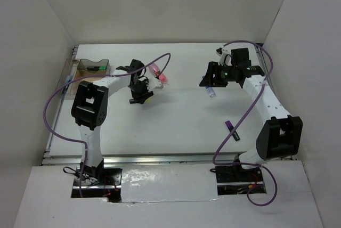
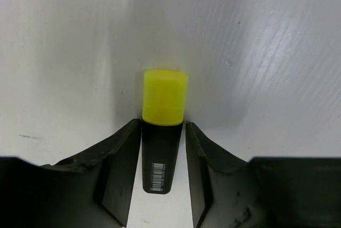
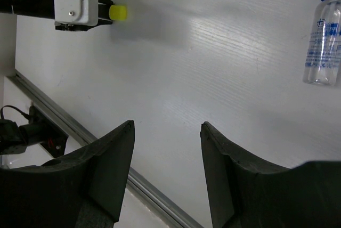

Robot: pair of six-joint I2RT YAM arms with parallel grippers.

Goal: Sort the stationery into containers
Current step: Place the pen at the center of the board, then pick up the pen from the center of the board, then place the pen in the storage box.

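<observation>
My left gripper (image 1: 141, 95) (image 2: 162, 125) is shut on a black highlighter with a yellow cap (image 2: 164, 132), and the cap sticks out past the fingertips over the white table. It also shows in the right wrist view (image 3: 118, 12). My right gripper (image 1: 209, 81) (image 3: 168, 125) is open and empty above the table. The blue-capped clear bottle (image 1: 211, 92) (image 3: 324, 41) lies just beside it. A pink tube (image 1: 159, 76) lies right of the left gripper. A purple-ended highlighter (image 1: 230, 130) lies nearer the front. The clear box (image 1: 94, 68) at the back left holds a green-ended item.
White walls enclose the table on three sides. A metal rail (image 3: 160, 196) runs along the table's front edge. Purple cables loop from both arms. The left arm's wrist (image 3: 74, 1) reaches into the right wrist view at the top left.
</observation>
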